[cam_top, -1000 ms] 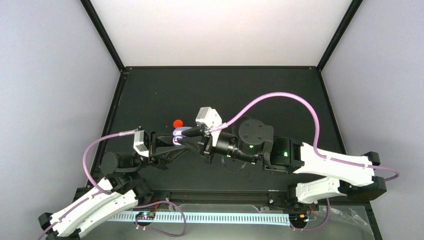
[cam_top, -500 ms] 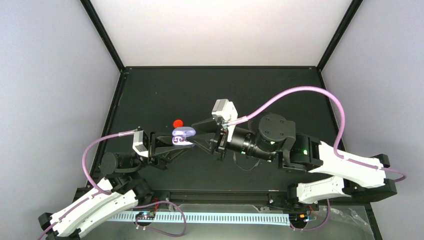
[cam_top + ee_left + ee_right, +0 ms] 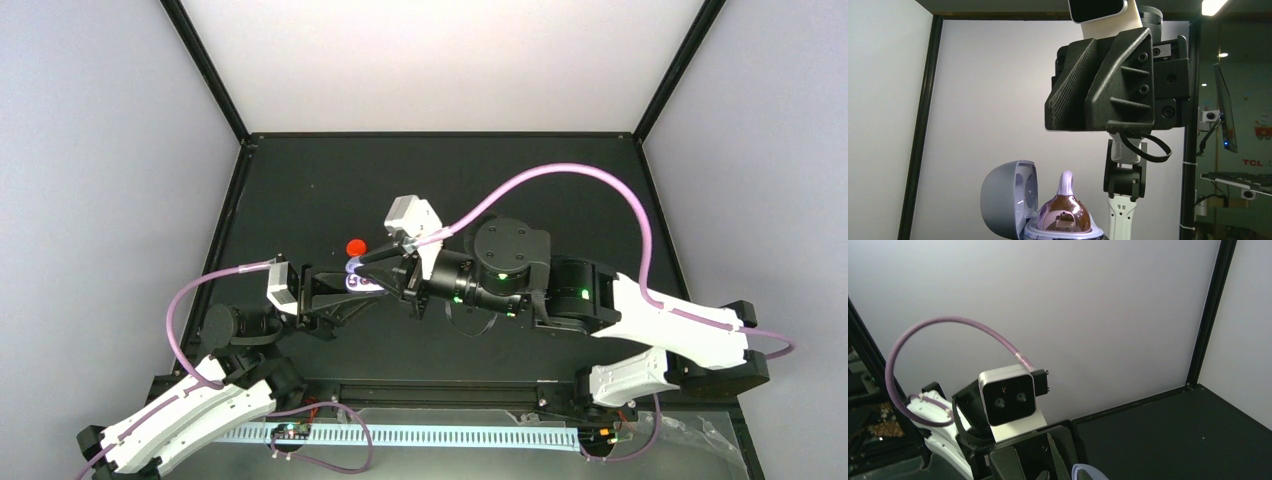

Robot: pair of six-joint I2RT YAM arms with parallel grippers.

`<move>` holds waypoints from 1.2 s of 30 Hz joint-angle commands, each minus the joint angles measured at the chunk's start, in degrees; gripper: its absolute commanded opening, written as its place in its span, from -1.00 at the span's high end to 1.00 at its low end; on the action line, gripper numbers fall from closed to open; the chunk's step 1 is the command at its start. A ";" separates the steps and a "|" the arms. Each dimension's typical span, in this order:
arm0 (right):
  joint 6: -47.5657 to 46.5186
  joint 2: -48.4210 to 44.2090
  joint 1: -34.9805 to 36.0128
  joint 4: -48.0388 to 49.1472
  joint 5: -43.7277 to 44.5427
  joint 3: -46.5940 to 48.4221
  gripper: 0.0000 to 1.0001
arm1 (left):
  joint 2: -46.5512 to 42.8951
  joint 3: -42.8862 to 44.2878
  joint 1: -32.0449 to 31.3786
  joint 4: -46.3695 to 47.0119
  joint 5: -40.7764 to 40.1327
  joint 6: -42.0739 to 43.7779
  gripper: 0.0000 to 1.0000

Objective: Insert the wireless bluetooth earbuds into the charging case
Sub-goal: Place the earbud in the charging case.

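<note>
Pinched by the left gripper [image 3: 357, 283], the charging case [image 3: 1009, 201] opens upward, its base cut off, an earbud [image 3: 1066, 211] stem-up inside; the right gripper's [image 3: 371, 271] finger spacing cannot be told.

- The left arm [image 3: 190, 410] reaches in from its base toward the charging case [image 3: 355, 277], coming at it from the left.
- The left gripper [image 3: 350, 288] has its fingers closed on the base of the case.
- The right arm [image 3: 660, 325] stretches across from the right of the case, its wrist turned toward it.
- The right gripper [image 3: 378, 272] hangs right by the case, fingers pointing at it; I can't make out whether they are parted.
</note>
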 commanded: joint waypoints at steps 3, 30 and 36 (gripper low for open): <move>-0.89 2.11 0.09 -3.30 0.88 3.23 0.80 | -0.83 0.28 -0.30 0.86 0.86 0.72 0.97; -1.22 3.52 0.13 -9.05 0.64 2.70 0.98 | -0.53 2.12 -0.25 0.09 1.26 1.58 0.97; -1.98 3.79 0.14 -10.70 -0.24 3.21 0.98 | -0.03 2.83 -0.25 -0.11 1.42 1.91 0.97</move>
